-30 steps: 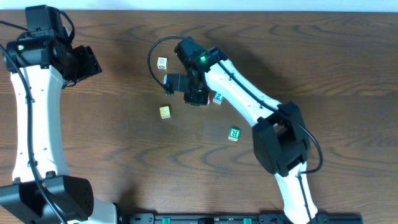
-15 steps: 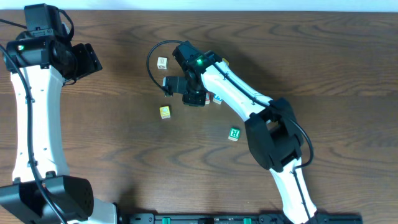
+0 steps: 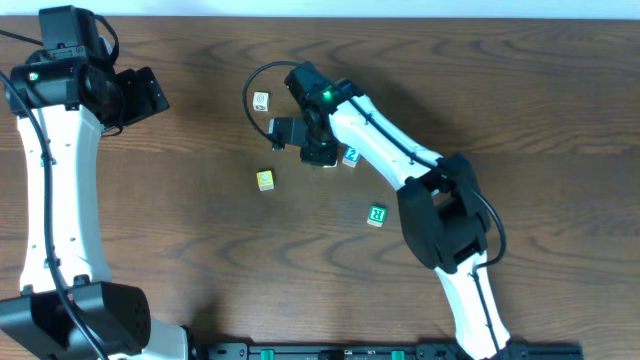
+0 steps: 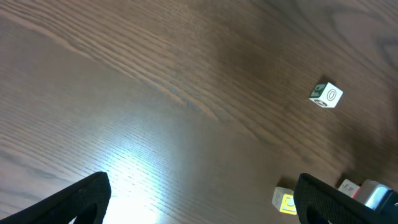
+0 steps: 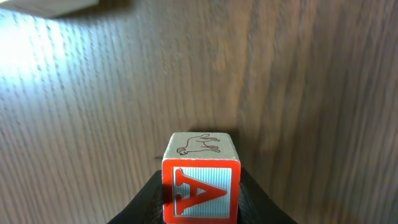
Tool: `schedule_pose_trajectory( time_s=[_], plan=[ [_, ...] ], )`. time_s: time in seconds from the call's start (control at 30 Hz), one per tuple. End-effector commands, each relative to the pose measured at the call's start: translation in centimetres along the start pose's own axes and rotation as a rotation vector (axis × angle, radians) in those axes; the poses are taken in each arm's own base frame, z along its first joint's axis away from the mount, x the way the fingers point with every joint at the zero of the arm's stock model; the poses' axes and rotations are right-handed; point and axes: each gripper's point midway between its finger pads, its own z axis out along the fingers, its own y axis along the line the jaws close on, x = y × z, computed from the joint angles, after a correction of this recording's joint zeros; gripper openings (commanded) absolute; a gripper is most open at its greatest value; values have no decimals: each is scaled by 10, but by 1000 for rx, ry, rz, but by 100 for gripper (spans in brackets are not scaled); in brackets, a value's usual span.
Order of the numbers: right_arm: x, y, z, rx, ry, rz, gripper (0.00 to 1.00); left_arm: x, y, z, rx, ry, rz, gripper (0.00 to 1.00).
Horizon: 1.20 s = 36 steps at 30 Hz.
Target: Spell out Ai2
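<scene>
Dark brown wood grain covers the table (image 3: 200, 260), and several small lettered cubes are spread on its middle part. The right hand (image 3: 318, 155) is closed on the A cube (image 5: 200, 186), which is clamped between the two dark fingers (image 5: 149, 196). A red "A" in a red frame is printed on the face turned to the wrist camera, and a thin line drawing of an animal is seen on the top face. From overhead this cube is hidden under the hand. The 2 cube (image 3: 351, 156), with a blue "2", lies on the table just beside the right hand. A yellow cube (image 3: 264, 180) and a green-lettered cube (image 3: 376, 214) lie further away; their writing is too small to be read. A white cube (image 4: 326, 95) is marked with a dark grey "O". The "I" cube cannot be identified. The left hand (image 3: 150, 95) is held wide apart over bare table, with nothing between its fingers.
</scene>
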Motion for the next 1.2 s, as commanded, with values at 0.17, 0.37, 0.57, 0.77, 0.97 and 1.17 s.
schedule_pose_trajectory(
  time_s=[0.17, 0.37, 0.57, 0.77, 0.97, 1.17],
  plan=[
    [6, 2, 5, -37, 2, -1, 1, 0, 0, 4, 1, 5, 10, 95],
    [7, 8, 5, -66, 3, -16, 1, -1, 0, 4, 1, 2, 10, 95],
    [8, 7, 5, -65, 2, -21, 1, -2, -1, 4, 2, -1, 10, 95],
    [4, 3, 6, -47, -14, -23, 1, -2, -1, 4, 3, -2, 10, 95],
    [1, 1, 6, -57, -48, -14, 1, -2, -1, 4, 3, -4, 10, 95],
    [3, 7, 10, -91, -49, -8, 1, -3, -1, 4, 3, -5, 10, 95]
  ],
)
